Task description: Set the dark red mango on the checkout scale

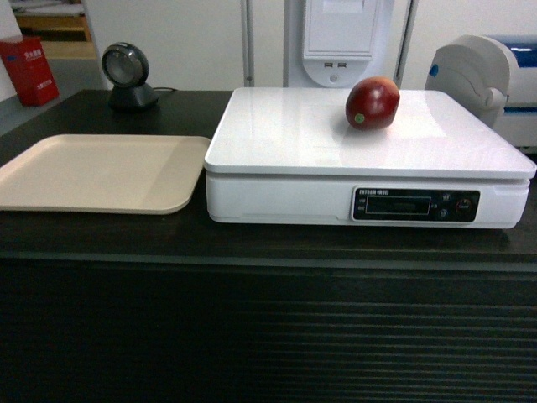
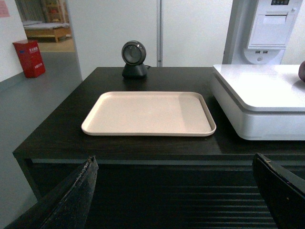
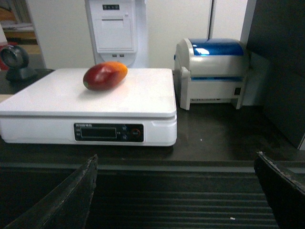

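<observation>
On the dark ribbed checkout surface (image 1: 268,252), a flat beige plastic tray (image 1: 101,172) is seen at the left, bare. Beside it, the large white electronic scale (image 1: 285,143) carries the glossy dark red oval mango (image 1: 372,102), resting near the platform's middle, long axis pointing front to back. Both jaws are held wide, withdrawn below the surface edge, gripping nothing; the right arm is judged nearer.

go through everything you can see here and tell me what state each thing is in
Dark red oval mango: lying on its side on the scale, free.
White flat electronic scale: carrying the mango, display dark.
Beige plastic tray: empty.
Left end effector: open, holding nothing.
Right end effector: open, holding nothing.
</observation>
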Robot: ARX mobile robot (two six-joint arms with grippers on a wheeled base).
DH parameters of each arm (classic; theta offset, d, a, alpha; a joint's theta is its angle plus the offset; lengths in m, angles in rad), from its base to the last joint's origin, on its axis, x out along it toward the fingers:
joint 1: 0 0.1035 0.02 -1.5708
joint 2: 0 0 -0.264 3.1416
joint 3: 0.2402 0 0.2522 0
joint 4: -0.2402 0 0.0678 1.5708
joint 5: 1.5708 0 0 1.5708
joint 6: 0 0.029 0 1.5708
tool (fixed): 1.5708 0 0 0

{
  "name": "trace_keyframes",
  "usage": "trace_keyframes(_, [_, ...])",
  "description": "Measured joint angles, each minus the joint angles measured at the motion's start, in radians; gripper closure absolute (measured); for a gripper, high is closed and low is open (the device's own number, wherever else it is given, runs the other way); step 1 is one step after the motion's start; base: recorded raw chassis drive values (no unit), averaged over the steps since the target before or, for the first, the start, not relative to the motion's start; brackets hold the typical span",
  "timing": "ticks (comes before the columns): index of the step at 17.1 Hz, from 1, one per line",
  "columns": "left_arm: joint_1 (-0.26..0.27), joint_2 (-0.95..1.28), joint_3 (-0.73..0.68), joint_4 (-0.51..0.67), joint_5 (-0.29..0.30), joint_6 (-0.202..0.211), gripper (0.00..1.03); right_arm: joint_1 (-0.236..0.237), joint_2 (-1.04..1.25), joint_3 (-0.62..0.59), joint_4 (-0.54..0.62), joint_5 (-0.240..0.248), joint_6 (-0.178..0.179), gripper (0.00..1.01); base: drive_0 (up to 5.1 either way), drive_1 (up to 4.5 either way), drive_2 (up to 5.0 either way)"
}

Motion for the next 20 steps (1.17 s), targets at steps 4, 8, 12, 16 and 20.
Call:
trace_keyframes(4, [0.0,0.0,0.0,-0.001,0.0,0.0,0.05,0.0,0.0,0.0,0.0,-0.001,-0.001,0.03,0.0,0.0,0.0])
trace_keyframes(8, [0.0,0.0,0.0,-0.001,0.0,0.0,0.05,0.0,0.0,0.0,0.0,0.0,-0.001,0.03,0.0,0.0,0.0])
trace_keyframes(12, [0.0,0.0,0.0,-0.002,0.0,0.0,0.05,0.0,0.0,0.0,0.0,0.001,0.0,0.03,0.0,0.0,0.0])
trace_keyframes(16, [0.0,0.0,0.0,-0.001,0.0,0.0,0.05,0.0,0.0,0.0,0.0,0.0,0.0,0.03,0.0,0.0,0.0])
trace_keyframes(20, [0.0,0.0,0.0,-0.002,0.0,0.0,0.05,0.0,0.0,0.0,0.0,0.0,0.0,0.03,0.0,0.0,0.0])
